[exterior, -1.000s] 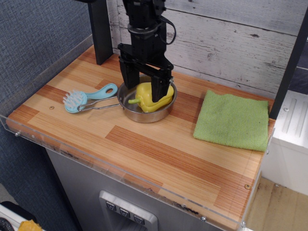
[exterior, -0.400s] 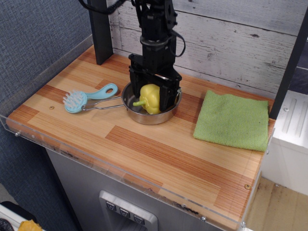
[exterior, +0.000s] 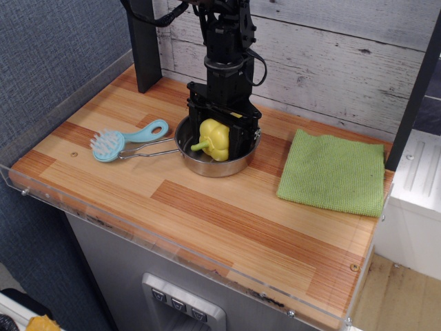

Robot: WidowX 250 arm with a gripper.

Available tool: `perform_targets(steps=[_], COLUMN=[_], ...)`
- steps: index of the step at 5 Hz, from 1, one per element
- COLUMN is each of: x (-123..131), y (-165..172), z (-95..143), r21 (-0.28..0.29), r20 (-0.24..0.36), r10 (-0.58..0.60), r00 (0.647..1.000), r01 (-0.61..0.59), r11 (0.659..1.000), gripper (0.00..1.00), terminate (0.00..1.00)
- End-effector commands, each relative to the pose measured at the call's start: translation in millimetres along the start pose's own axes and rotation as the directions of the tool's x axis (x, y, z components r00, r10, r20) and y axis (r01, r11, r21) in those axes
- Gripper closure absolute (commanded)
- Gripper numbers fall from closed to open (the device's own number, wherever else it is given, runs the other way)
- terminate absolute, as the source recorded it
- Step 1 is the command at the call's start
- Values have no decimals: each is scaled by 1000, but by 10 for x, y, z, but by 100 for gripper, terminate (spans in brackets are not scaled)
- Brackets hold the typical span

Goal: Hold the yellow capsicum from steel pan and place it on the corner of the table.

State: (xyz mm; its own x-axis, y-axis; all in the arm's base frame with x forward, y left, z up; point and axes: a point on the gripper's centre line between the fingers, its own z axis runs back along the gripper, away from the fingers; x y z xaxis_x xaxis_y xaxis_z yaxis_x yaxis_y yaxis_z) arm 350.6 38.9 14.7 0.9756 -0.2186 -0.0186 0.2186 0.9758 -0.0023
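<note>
The yellow capsicum lies on its side, stem to the left inside the steel pan, which sits on the striped wooden table near the back middle. My black gripper comes down from above. Its fingers press on both sides of the capsicum, so it is shut on it. The capsicum is still within the pan's rim; I cannot tell whether it touches the pan's floor. The pan's wire handle points left.
A light blue brush lies left of the pan, by its handle. A green cloth lies at the right. A black post stands at the back left. A clear acrylic rim lines the table's front and right edges.
The gripper's fingers have closed in on the capsicum, which still lies on its side. The gripper and pan shifted slightly right.
</note>
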Motion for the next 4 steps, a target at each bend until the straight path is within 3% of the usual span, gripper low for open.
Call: perform_targets(steps=[1, 2, 3, 4], x=[-93, -224, -410, -657], y=[14, -109, -369, -516], z=[622, 930, 981, 781], r21=[61, 90, 69, 21], r20=[178, 262, 250, 169], r10=[-12, -39, -54, -47], r00=[984, 964, 967, 985], r01=[2, 16, 38, 44], r11=[998, 996, 997, 999], gripper=[100, 100, 100, 100], terminate=[0, 0, 0, 0])
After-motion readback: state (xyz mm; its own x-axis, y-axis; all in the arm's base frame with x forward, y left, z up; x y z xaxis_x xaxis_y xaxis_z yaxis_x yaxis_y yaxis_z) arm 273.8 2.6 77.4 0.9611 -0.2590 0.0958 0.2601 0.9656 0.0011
